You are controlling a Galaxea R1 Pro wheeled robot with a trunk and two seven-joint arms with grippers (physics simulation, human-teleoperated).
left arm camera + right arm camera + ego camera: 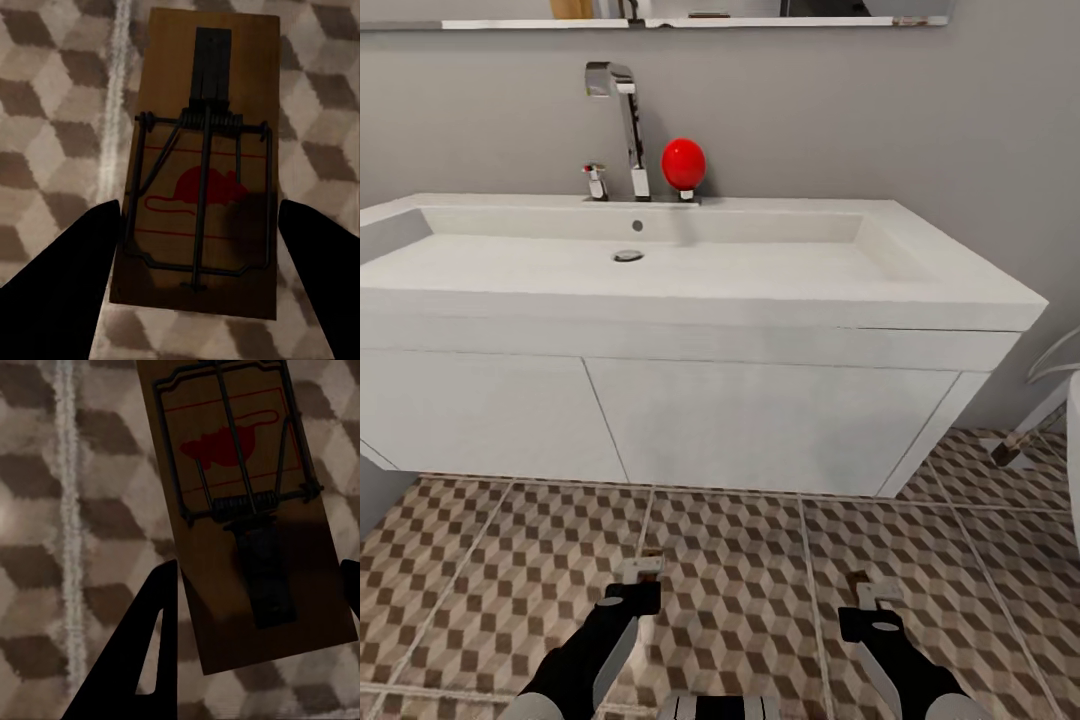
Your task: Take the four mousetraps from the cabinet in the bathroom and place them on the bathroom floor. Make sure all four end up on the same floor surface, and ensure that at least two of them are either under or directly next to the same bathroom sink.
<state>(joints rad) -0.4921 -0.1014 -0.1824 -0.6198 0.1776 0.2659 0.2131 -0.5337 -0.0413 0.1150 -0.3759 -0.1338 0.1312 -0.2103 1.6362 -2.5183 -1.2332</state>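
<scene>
You're facing the white sink [690,270] w/ both arms low over the bathroom floor [740,580]. Left claw [196,247]: fingers [67,277] apart, either side of a mousetrap [201,157] held above the tile, red mouse print up. In the head view that trap [643,566] sits in the left claw [632,592], mostly hidden. Right claw [259,607] also spread, second mousetrap [244,502] between its fingers, held above the tile. In the head view it [876,590] is to the right, in the right claw [870,618]. Red ball [684,164] by the faucet [622,120].
</scene>
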